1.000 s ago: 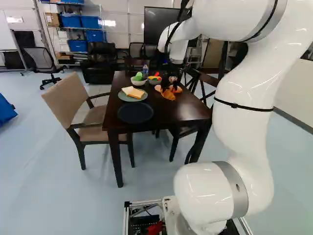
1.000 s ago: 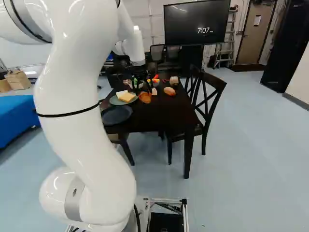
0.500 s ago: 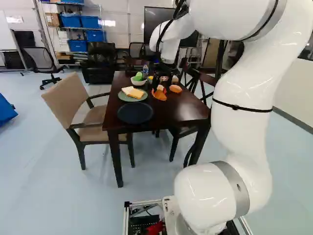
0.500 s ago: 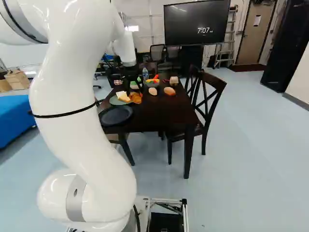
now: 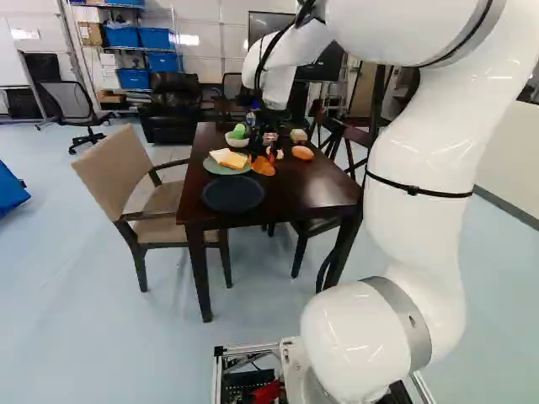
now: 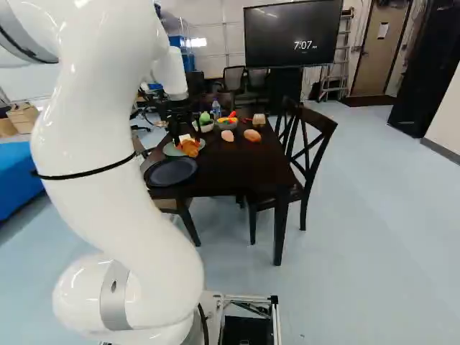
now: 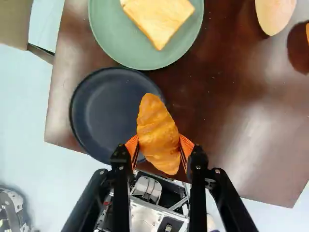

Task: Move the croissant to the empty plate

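Orange pads [image 7: 133,146] on my gripper [image 7: 159,146] squeeze the croissant [image 7: 157,130] from both sides above the table [image 7: 222,135]; releasing short of the empty dark plate [image 7: 99,111] could drop it on the rim, rolling it off.

Brightly lit; glare on the table [image 7: 253,137] at my three o'clock, dark shadow at two, highlights on my white arm [image 5: 413,244].

On the tabletop [image 5: 295,198], the empty plate [image 5: 233,194] lies before a second plate [image 7: 108,41] bearing bread [image 7: 159,19]; a bowl [image 5: 237,142] stands behind. Chairs flank left [image 5: 114,172] and right [image 6: 316,147]. Above, the hand [image 6: 187,141] holds the croissant [image 7: 157,135].
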Robot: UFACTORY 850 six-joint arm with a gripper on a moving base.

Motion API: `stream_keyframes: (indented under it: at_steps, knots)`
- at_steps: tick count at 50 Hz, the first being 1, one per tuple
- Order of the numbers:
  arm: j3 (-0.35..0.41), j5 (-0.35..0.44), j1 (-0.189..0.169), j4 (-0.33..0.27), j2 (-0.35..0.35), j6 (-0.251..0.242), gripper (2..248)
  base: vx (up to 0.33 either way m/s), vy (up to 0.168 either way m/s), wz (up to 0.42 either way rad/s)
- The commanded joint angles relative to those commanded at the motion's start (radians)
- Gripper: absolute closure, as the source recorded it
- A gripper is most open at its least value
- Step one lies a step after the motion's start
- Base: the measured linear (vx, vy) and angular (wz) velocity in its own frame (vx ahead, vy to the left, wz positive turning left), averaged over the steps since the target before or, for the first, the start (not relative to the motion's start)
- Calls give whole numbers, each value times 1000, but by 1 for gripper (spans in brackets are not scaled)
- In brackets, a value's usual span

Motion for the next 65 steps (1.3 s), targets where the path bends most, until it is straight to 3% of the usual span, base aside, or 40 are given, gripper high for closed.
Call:
stream_keyframes:
  at_steps: [28, 65]
  knots:
    - [18, 3, 100, 0, -41, 0, 124, 0, 0, 0]
    - [-32, 42, 157, 0, -176, 0, 124, 0, 0, 0]
